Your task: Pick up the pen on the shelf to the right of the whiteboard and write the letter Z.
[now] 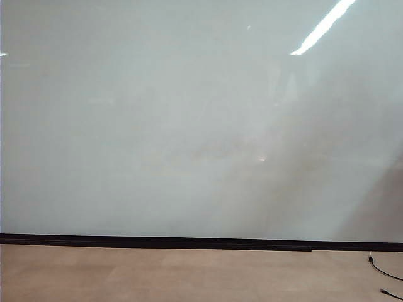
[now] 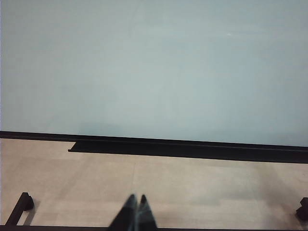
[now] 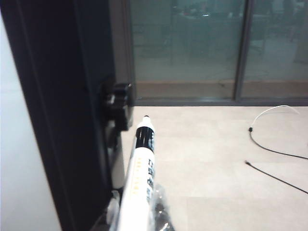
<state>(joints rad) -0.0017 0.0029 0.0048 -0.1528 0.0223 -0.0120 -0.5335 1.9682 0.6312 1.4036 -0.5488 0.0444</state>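
Whiteboard [image 1: 189, 126]: large, glossy, pale grey-white, unmarked, black strip along its bottom edge; ceiling light reflected near its upper right. Floor [image 1: 157, 277]: tan, below the whiteboard. Cable [image 1: 384, 272]: thin, black, on floor near the whiteboard's lower right corner.

Left gripper [image 2: 136, 214]: low over floor, facing the whiteboard, fingertips pressed together, nothing between them.

Right gripper [image 3: 137, 214]: beside the whiteboard's dark edge, jaws clamped on pen [image 3: 139, 173], white barrel, black tip pointing away over floor.
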